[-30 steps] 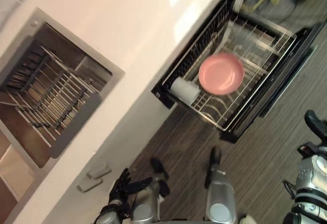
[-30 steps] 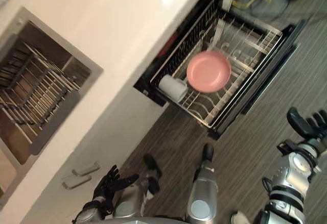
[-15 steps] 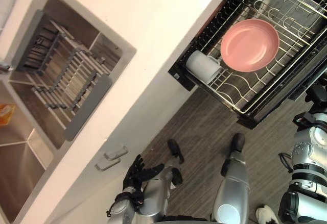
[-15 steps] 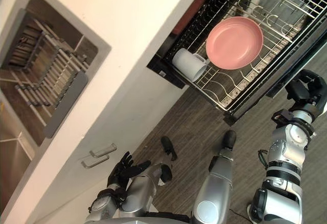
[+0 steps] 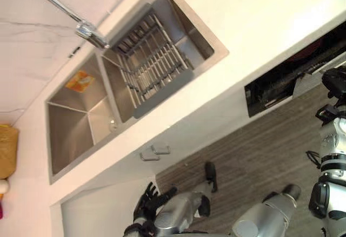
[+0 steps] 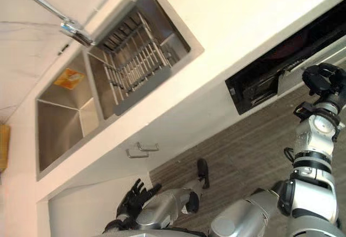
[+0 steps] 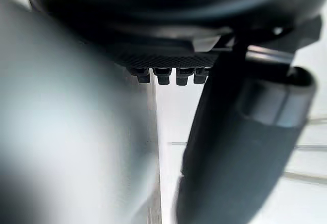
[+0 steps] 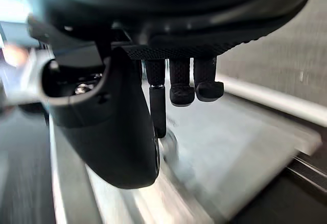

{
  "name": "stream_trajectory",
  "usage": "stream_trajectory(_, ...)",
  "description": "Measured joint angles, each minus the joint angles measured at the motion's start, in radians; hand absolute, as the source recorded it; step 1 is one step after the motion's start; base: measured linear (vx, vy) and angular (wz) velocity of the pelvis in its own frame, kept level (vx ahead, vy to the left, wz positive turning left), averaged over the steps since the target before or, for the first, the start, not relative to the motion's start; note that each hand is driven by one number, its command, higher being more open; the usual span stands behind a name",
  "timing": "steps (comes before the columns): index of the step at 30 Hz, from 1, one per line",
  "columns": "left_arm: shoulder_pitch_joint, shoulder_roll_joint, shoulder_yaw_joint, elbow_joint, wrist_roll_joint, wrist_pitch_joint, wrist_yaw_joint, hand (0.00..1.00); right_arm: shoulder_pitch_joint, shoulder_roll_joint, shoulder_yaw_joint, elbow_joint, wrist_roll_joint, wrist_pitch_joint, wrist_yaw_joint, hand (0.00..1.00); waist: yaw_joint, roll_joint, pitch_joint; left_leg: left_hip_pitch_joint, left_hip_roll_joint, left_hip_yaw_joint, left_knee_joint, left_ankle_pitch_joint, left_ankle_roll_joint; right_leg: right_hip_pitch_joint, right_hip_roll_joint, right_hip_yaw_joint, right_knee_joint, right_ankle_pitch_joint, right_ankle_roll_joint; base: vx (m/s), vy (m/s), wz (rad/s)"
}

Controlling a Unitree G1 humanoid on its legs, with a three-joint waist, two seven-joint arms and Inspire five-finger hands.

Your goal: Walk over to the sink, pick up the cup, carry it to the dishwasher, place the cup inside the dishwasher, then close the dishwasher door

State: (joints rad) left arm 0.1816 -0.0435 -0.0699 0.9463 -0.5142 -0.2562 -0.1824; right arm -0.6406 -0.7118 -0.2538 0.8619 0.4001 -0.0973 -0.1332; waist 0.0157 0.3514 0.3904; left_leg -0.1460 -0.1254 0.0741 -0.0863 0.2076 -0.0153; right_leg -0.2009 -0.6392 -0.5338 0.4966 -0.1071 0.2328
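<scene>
An orange label (image 5: pixel 80 80) lies in the far basin of the sink (image 5: pixel 65 134). It is the one printed thing here, and its print is too small to read. In the basin beside it sits a ribbed rack (image 5: pixel 154 64), under the tap (image 5: pixel 86 30). Both basins are set into the white bench (image 5: pixel 270 15).

The right hand (image 6: pixel 324 80) is raised at the grey door (image 6: pixel 292 78) of the dishwasher (image 6: pixel 259 83). Its fingers (image 8: pixel 181 83) are loosely bent and hold nothing. Whether their tips touch the door panel cannot be told.

The left hand (image 6: pixel 134 196) hangs low by the cabinet front, below two small handles (image 5: pixel 154 151). Its fingers are spread apart and it holds nothing.

The dishwasher shows as a narrow dark slot under the bench edge, with the door across most of it. A dull red shape (image 6: pixel 294 45) sits in that slot, too dim to name. Where the cup is cannot be told, since the inside of the machine is hidden. A yellow thing (image 5: pixel 8 150) is cut off by the edge at the far left of the bench.
</scene>
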Motion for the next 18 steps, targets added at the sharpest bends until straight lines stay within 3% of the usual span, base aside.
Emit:
stream_trajectory(7, -0.006, 0.021, -0.039, 0.011, 0.005, -0.009, -0.023, 1.00, -0.049, -0.003, 0.033, 0.096, -0.010, 0.020, 0.055, 1.00, 0.006, -0.009, 0.001, 0.006, 0.022, -0.004, -0.007, 0.005, -0.003, 0.012, 0.019, -0.013, 0.008, -0.013, -0.006, -0.03, -0.010, 0.02)
stream_trajectory(10, -0.018, 0.037, -0.040, 0.031, 0.004, -0.015, -0.027, 1.00, -0.044, 0.031, 0.035, 0.142, 0.000, 0.019, 0.076, 1.00, 0.014, -0.042, -0.003, 0.003, 0.053, 0.006, -0.007, 0.003, -0.010, 0.011, 0.057, -0.013, -0.018, -0.008, -0.019, -0.02, -0.026, -0.15)
stream_trajectory(14, -0.030, 0.094, -0.026, 0.055, -0.023, -0.009, -0.069, 1.00, 0.123, 0.191, -0.064, 0.147, 0.122, -0.028, 0.122, 1.00, 0.027, -0.131, -0.027, 0.000, 0.101, 0.019, -0.006, -0.004, -0.029, 0.024, 0.123, -0.019, -0.077, 0.004, -0.033, 0.03, -0.051, -0.16)
stream_trajectory(15, -0.030, 0.102, -0.021, 0.055, -0.027, -0.009, -0.070, 1.00, 0.157, 0.223, -0.090, 0.147, 0.153, -0.040, 0.131, 1.00, 0.026, -0.142, -0.029, 0.001, 0.107, 0.019, -0.006, -0.006, -0.031, 0.031, 0.131, -0.020, -0.086, 0.006, -0.033, 0.07, -0.051, -0.07)
stream_trajectory(18, -0.052, 0.111, 0.080, 0.109, -0.046, -0.006, -0.054, 1.00, 0.357, 0.377, -0.221, 0.209, 0.190, -0.066, 0.186, 1.00, 0.021, -0.203, -0.033, 0.017, 0.122, 0.033, -0.002, -0.018, -0.048, 0.058, 0.157, -0.020, -0.124, 0.017, -0.033, 0.09, -0.042, -0.11)
